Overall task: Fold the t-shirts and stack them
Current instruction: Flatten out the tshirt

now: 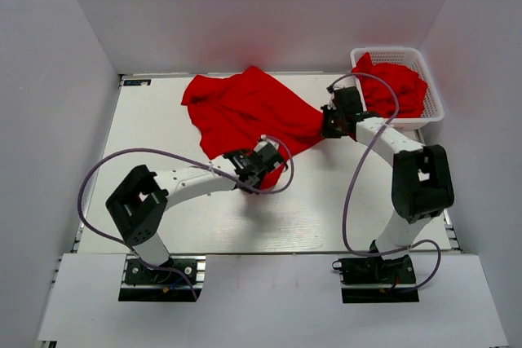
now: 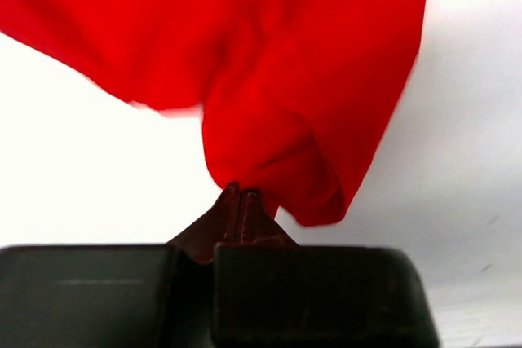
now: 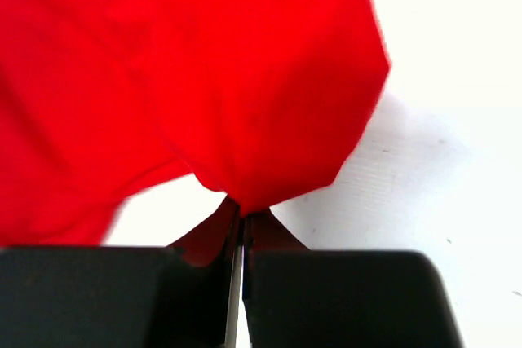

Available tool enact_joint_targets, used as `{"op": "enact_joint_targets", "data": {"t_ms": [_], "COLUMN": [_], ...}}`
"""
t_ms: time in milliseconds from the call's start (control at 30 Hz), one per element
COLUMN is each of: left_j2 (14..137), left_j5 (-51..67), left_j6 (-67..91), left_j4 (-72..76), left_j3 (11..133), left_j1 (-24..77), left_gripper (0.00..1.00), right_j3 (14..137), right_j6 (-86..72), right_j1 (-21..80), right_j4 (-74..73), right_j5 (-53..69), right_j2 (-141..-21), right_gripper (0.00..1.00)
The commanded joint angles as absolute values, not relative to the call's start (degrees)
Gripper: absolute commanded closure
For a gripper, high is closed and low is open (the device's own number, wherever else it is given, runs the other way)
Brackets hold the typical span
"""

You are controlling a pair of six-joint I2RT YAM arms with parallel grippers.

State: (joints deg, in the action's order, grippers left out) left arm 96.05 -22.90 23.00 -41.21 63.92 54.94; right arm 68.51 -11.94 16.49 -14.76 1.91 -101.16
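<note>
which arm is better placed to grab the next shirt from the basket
Right. The right hand sits just beside the white basket holding more red shirts; the left hand is mid-table, farther off. Both are shut on the spread t-shirt.

Top camera overhead from near side, looking down; wrist cameras close-up, forward; all share t-shirt (image 1: 245, 112).

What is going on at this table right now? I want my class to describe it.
Two robot arms are handling one red t-shirt. The left hand and the right hand are each shut on a bunch of its cloth. They hold it between them over the white table, and it is crumpled, not folded. More red cloth lies in the white basket at the far right corner. No folded stack is visible yet.
</note>
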Motion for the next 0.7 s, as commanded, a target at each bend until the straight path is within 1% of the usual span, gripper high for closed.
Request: {"op": "enact_joint_targets", "data": {"t_ms": [0,167,267,300,333,367,400,533,667], "left_j2": [89.1,85.3,83.5,83.5,82.8,82.2,82.2,79.6,77.1], "left_j5": [-32.4,-39.5,-42.3,-42.9,-43.6,-44.2,-44.8,-46.7,-48.0], "left_j6": [22.3,16.0,12.6,10.8,9.7,9.0,7.0,1.1,-7.2], "left_j4": [-41.8,-37.3,-33.8,-33.2,-31.8,-31.3,-30.7,-27.0,-19.1], "left_j3": [71.4,78.2,81.9,83.7,84.5,85.2,86.8,91.0,97.0], "left_j1": [52.7,48.7,45.9,45.2,43.7,43.1,42.3,39.8,37.0], "left_gripper": [1.00,1.00,1.00,1.00,1.00,1.00,1.00,1.00,1.00], "right_j3": [69.3,77.4,82.2,86.4,87.8,89.5,95.7,108.2,114.7], "right_j6": [-14.9,-25.9,-29.6,-31.0,-32.2,-33.0,-33.2,-33.4,-33.3], "right_j1": [16.1,15.3,14.0,13.6,13.3,12.7,12.0,10.0,8.4], "right_j4": [-11.5,-16.8,-20.6,-21.0,-21.4,-24.8,-25.7,-32.9,-34.5], "right_j5": [1.1,-8.5,-10.2,-11.0,-11.5,-12.3,-13.7,-15.0,-16.4], "right_j2": [-93.8,-88.3,-87.2,-87.2,-87.4,-87.8,-88.0,-91.0,-90.4], "right_gripper": [1.00,1.00,1.00,1.00,1.00,1.00,1.00,1.00,1.00]}}
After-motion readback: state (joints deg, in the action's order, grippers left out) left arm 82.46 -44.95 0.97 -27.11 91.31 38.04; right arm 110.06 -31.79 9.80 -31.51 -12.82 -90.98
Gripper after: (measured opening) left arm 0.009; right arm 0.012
